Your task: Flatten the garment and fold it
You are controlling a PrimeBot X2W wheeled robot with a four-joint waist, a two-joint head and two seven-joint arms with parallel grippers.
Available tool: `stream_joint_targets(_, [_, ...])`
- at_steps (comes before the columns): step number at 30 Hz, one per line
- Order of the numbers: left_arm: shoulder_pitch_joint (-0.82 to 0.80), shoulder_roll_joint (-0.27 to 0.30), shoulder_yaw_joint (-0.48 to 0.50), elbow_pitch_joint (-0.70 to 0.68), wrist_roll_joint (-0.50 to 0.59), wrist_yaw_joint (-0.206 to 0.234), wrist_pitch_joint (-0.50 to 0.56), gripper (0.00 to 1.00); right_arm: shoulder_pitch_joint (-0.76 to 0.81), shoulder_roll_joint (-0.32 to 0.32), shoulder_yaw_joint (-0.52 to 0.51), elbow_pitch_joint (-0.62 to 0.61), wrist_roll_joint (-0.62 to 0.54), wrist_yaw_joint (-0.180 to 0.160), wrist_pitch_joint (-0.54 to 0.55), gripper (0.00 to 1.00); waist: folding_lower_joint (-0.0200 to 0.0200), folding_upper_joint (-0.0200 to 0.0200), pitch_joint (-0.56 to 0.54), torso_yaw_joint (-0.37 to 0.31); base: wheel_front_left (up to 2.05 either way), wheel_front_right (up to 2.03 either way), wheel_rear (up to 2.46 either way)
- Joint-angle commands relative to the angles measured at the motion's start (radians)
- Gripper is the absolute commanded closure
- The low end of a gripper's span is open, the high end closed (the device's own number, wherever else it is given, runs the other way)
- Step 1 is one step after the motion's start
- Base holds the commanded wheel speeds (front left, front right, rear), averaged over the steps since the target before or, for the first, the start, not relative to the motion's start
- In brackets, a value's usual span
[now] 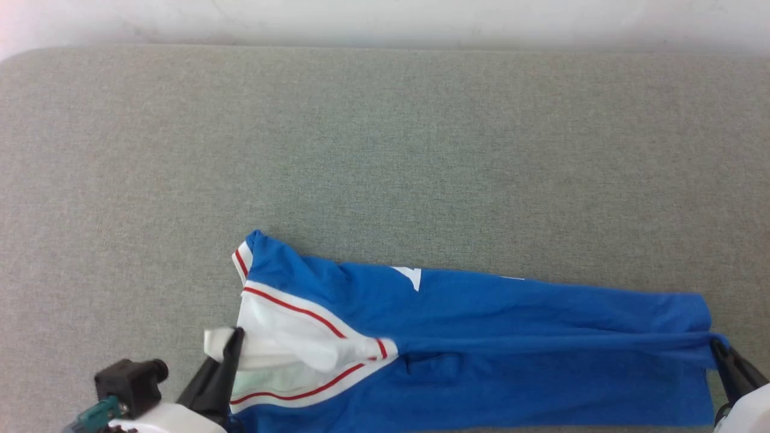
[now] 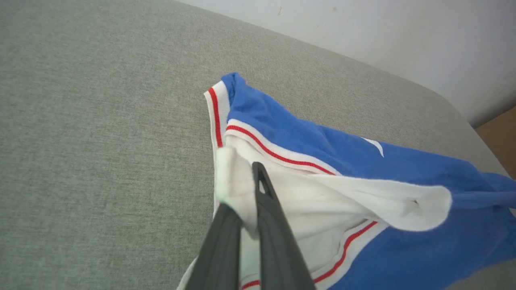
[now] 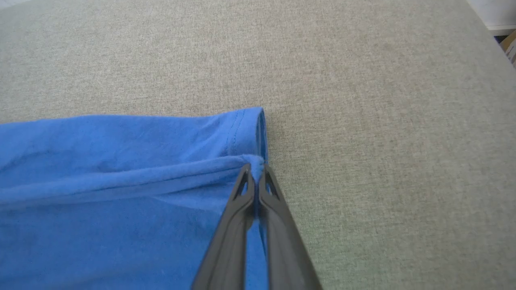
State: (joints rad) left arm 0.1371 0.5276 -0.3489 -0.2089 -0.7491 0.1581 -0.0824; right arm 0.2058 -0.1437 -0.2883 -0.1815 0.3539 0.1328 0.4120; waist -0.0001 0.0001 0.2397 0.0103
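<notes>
Both ends gripped: left gripper clamps the white sleeve lower left, right gripper the hem lower right, seemingly to pull the royal-blue T-shirt flat.

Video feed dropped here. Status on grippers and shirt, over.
Left gripper shut on T-shirt, white sleeve. Right gripper shut on its blue hem corner. Stretched between them on grey surface, creased, not flat. Nothing in the way.
</notes>
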Motion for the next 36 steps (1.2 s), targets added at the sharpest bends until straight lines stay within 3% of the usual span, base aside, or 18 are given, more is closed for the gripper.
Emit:
stream_joint_targets(1, [0.001, -0.008, -0.007, 0.028, -0.004, -0.009, 0.0, 1.0, 0.009, 0.001, -0.002, 0.012, -0.004, -0.002, -0.006, 1.0, 0.0001, -0.0001, -0.003, -0.001, 0.0, 0.0, 0.0])
stream_joint_targets(3, [-0.004, -0.017, -0.015, 0.06, -0.009, -0.012, 0.003, 1.0, 0.009, 0.002, 0.001, 0.029, -0.008, -0.002, -0.004, 1.0, 0.0001, -0.0001, -0.009, -0.003, 0.0, 0.0, 0.0])
stream_joint_targets(4, [-0.01, -0.019, -0.021, 0.076, -0.006, -0.014, 0.005, 1.0, 0.009, 0.002, 0.002, 0.037, -0.013, -0.002, -0.002, 0.83, 0.0001, -0.0001, -0.012, -0.004, 0.0, 0.0, 0.0])
stream_joint_targets(5, [-0.015, -0.02, -0.026, 0.094, -0.003, -0.015, 0.008, 0.67, 0.007, 0.002, 0.003, 0.045, -0.018, -0.002, -0.002, 0.0, 0.0001, -0.0001, -0.016, -0.005, 0.0, 0.0, 0.0])
stream_joint_targets(6, [-0.02, -0.022, -0.032, 0.11, -0.001, -0.017, 0.012, 0.55, 0.004, 0.002, 0.005, 0.051, -0.022, -0.002, -0.001, 0.0, 0.0001, -0.0001, -0.02, -0.007, 0.0, 0.0, 0.0])
stream_joint_targets(8, [-0.03, -0.023, -0.045, 0.137, 0.008, -0.023, 0.015, 0.52, -0.002, 0.005, 0.008, 0.062, -0.022, -0.002, -0.003, 0.0, 0.0001, -0.0001, -0.027, -0.01, 0.0, 0.0, 0.0])
stream_joint_targets(9, [-0.033, -0.027, -0.048, 0.147, 0.006, -0.025, 0.015, 0.41, -0.005, 0.008, 0.01, 0.064, -0.016, -0.002, -0.004, 0.0, 0.0001, -0.0001, -0.031, -0.012, 0.0, 0.0, 0.0])
stream_joint_targets(10, [-0.034, -0.032, -0.049, 0.155, 0.001, -0.027, 0.013, 0.0, -0.008, 0.01, 0.007, 0.063, -0.009, -0.002, -0.004, 0.0, 0.0001, -0.0001, -0.036, -0.013, 0.0, 0.0, 0.0])
stream_joint_targets(16, [-0.013, -0.049, -0.012, 0.145, -0.023, -0.014, -0.037, 0.0, -0.008, 0.014, -0.033, 0.017, 0.038, -0.002, 0.005, 0.0, 0.0001, -0.0001, -0.057, -0.016, 0.0, 0.0, 0.0])
stream_joint_targets(20, [0.001, -0.046, 0.049, 0.094, -0.015, 0.024, -0.104, 0.0, -0.012, 0.015, -0.062, -0.018, 0.047, -0.002, 0.007, 0.0, 0.0001, -0.0001, -0.061, -0.012, 0.0, 0.0, 0.0])
stream_joint_targets(27, [-0.032, -0.052, 0.126, -0.014, 0.181, 0.127, -0.175, 0.0, -0.026, 0.03, -0.068, 0.006, 0.016, -0.002, 0.047, 0.0, 0.0001, -0.0001, -0.035, 0.008, 0.0, 0.0, 0.0])
stream_joint_targets(36, [-0.054, -0.1, 0.119, -0.045, 0.323, 0.134, -0.179, 0.0, -0.051, 0.06, -0.072, 0.116, -0.022, -0.002, 0.092, 0.0, 0.0001, -0.0001, 0.001, 0.046, 0.0, 0.0, 0.0])
